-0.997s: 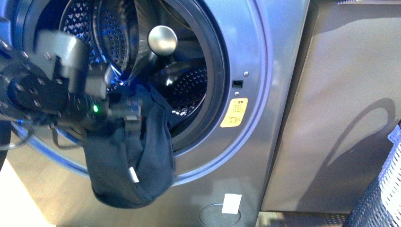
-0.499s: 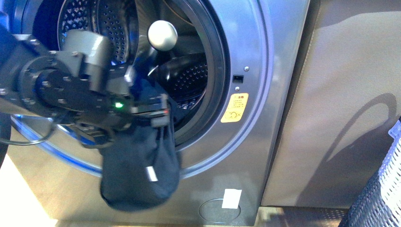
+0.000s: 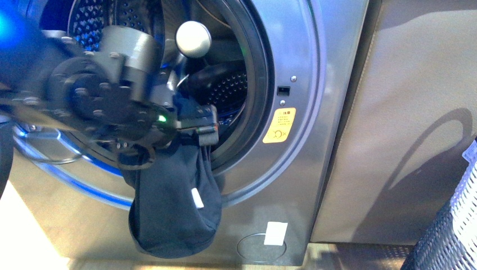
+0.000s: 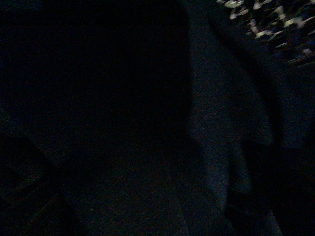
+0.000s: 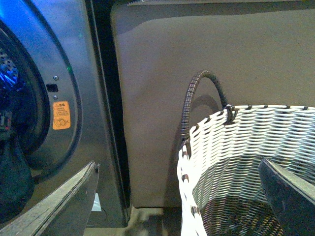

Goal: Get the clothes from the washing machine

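**Desk:** Where are the clothes right now?

**Operator:** On the front camera I see the clothes (image 3: 171, 208), a dark navy bundle, hanging out of the porthole (image 3: 256, 84) of the washing machine (image 3: 326, 67). They hang over its lower rim and in front of the grey front panel. A small white tag (image 3: 197, 198) shows on the fabric. The top of the garment disappears behind my left arm, so I can't tell whether any of it lies inside the drum (image 3: 93, 22).

**Desk:** And the left gripper?

**Operator:** The left gripper (image 3: 201, 127) sits at the porthole's mouth, pinching the upper end of the clothes, and the fabric hangs from it. Its fingertips are black against dark cloth, so I can hardly make out their edges. The arm is blurred and covers the left half of the opening. The left wrist camera is dark, so I take nothing from it.

**Desk:** Right side?

**Operator:** The right gripper (image 5: 177, 166) is spread wide and holds nothing. I see it only in its own wrist camera. Between its fingers is a white woven basket (image 5: 236, 132), cut off by the frame edge, in front of a beige-brown panel (image 5: 197, 49). The print on the yellow sticker (image 3: 279, 126) is too small for me to read.
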Action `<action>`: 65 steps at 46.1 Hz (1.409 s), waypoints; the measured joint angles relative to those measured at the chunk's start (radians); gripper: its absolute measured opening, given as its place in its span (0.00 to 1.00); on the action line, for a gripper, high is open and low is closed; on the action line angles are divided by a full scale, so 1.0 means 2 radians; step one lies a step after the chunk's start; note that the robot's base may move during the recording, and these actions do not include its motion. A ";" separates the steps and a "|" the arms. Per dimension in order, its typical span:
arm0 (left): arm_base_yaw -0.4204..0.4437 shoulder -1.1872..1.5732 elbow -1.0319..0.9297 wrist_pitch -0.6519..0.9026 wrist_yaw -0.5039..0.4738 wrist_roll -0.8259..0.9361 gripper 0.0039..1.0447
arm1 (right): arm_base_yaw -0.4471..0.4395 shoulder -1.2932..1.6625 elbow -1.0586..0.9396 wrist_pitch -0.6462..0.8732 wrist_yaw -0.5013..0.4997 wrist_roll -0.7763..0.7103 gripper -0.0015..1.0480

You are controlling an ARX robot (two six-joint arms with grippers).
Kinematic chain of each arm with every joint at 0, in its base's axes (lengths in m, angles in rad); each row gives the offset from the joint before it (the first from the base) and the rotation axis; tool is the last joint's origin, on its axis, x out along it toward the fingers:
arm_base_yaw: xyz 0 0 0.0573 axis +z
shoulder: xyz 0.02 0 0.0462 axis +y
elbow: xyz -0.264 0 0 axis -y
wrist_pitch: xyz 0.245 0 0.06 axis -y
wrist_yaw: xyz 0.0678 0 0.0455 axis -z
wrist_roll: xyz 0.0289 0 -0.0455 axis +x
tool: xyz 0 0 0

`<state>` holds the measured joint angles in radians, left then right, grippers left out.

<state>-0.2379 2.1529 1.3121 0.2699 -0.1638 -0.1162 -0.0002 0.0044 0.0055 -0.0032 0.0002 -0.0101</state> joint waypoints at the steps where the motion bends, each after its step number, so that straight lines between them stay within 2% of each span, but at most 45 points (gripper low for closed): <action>1: 0.000 0.004 0.003 -0.003 -0.012 0.010 0.94 | 0.000 0.000 0.000 0.000 0.000 0.000 0.93; 5: 0.001 0.020 0.010 -0.004 -0.041 0.044 0.94 | 0.000 0.000 0.000 0.000 0.000 0.000 0.93; 17: 0.006 0.024 0.014 -0.003 -0.060 0.081 0.94 | 0.000 0.000 0.000 0.000 0.000 0.000 0.93; 22: 0.011 0.026 0.012 0.008 -0.067 0.094 0.78 | 0.000 0.000 0.000 0.000 0.000 0.000 0.93; 25: 0.016 0.026 0.004 0.034 -0.066 0.101 0.64 | 0.000 0.000 0.000 0.000 0.000 0.000 0.93; 34: 0.032 -0.004 -0.047 0.093 -0.028 0.111 0.27 | 0.000 0.000 0.000 0.000 0.000 0.000 0.93; 37: 0.040 -0.029 -0.072 0.115 -0.011 0.118 0.18 | 0.000 0.000 0.000 0.000 0.000 0.000 0.93; 46: 0.070 -0.131 -0.163 0.152 0.059 0.124 0.14 | 0.000 0.000 0.000 0.000 0.000 0.000 0.93; 55: 0.091 -0.212 -0.214 0.152 0.107 0.122 0.14 | 0.000 0.000 0.000 0.000 0.000 0.000 0.93; 65: 0.101 -0.344 -0.257 0.126 0.184 0.106 0.14 | 0.000 0.000 0.000 0.000 0.000 0.000 0.93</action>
<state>-0.0360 1.4647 0.7979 0.5228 0.2035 0.0956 -0.0002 0.0044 0.0055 -0.0032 -0.0002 -0.0101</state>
